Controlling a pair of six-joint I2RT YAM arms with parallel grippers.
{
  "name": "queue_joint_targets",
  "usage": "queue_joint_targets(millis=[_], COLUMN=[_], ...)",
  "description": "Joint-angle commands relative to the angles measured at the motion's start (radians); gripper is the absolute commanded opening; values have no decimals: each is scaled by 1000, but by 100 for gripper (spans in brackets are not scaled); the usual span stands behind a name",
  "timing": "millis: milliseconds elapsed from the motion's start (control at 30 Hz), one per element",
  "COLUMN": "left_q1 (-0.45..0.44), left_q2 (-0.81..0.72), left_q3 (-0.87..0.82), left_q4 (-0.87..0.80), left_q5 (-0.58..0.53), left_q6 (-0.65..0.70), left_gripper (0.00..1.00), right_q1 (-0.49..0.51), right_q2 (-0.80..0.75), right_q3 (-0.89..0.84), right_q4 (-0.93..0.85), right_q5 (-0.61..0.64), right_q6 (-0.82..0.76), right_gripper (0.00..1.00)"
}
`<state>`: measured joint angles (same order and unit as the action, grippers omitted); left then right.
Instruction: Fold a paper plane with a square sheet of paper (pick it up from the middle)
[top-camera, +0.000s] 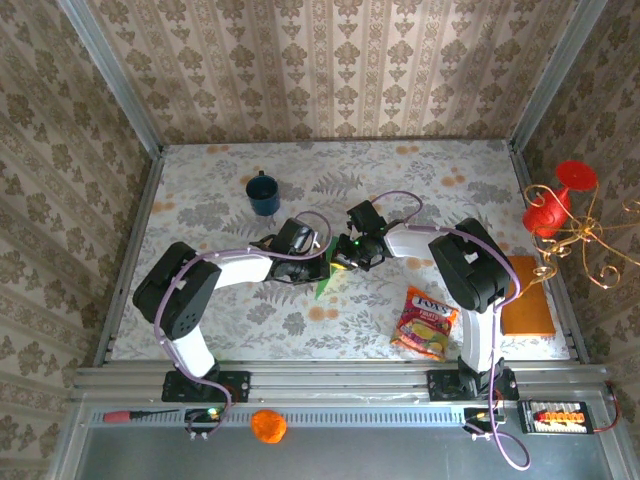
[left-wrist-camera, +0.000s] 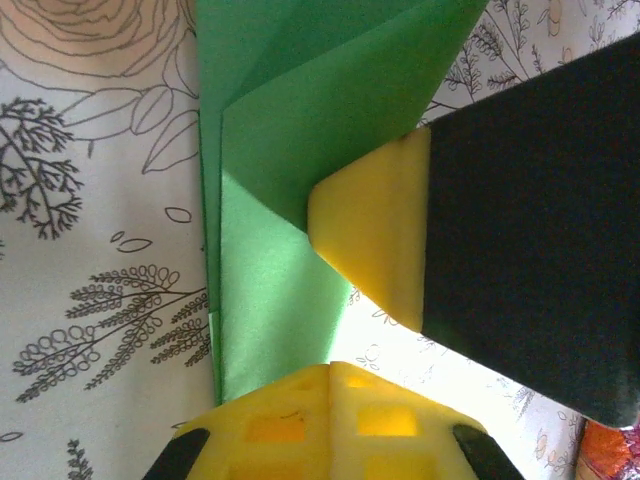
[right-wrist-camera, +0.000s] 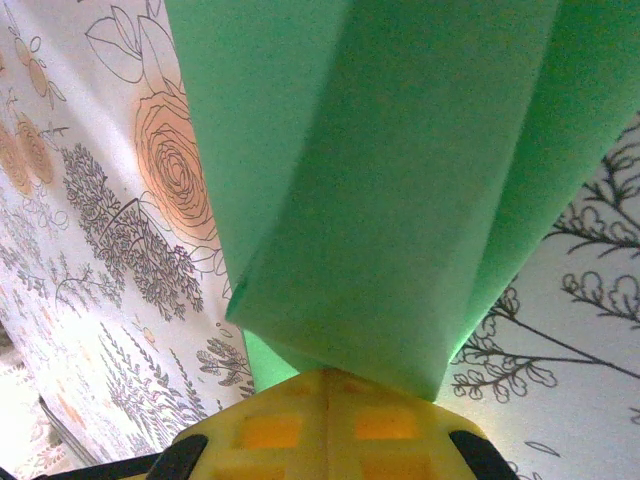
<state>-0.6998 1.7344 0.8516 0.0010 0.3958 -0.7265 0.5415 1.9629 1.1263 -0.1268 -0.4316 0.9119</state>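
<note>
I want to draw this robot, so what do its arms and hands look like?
Both arms, the left arm and the right arm, are white tubes with chunky black joints, and a thin pale-purple cable loops along each. The left hand and the right hand have yellow fingers with little square windows.

Both arms reach in from the table's near edge, elbows raised and forearms angled toward each other at mid-table. The left gripper (top-camera: 320, 263) and right gripper (top-camera: 345, 260) meet almost tip to tip, each with jaws clamped on the green paper (top-camera: 322, 288).
</note>
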Motion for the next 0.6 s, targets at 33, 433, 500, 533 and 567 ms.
queue_joint_targets(millis=[33, 433, 500, 533, 567], left_q1=[-4, -4, -4, -4, -4], left_q2=[39, 51, 48, 48, 47], left_q3=[10, -3, -5, -5, -6], left_q4=[-47, -69, -68, -70, -71], left_q5=[-25, -54, -55, -57, -57], left_q6=[-7, 5, 4, 4, 3], left_gripper=[2, 0, 0, 0, 0], right_q1=[-7, -38, -42, -43, -44], right_q2=[-22, -29, -15, -6, 2], right_q3=[16, 112, 116, 120, 129], right_q4=[-43, -122, -114, -117, -126], right_q5=[15, -2, -8, -13, -16], right_q6=[-50, -250, -260, -269, -280], right_gripper=[4, 4, 4, 4, 4])
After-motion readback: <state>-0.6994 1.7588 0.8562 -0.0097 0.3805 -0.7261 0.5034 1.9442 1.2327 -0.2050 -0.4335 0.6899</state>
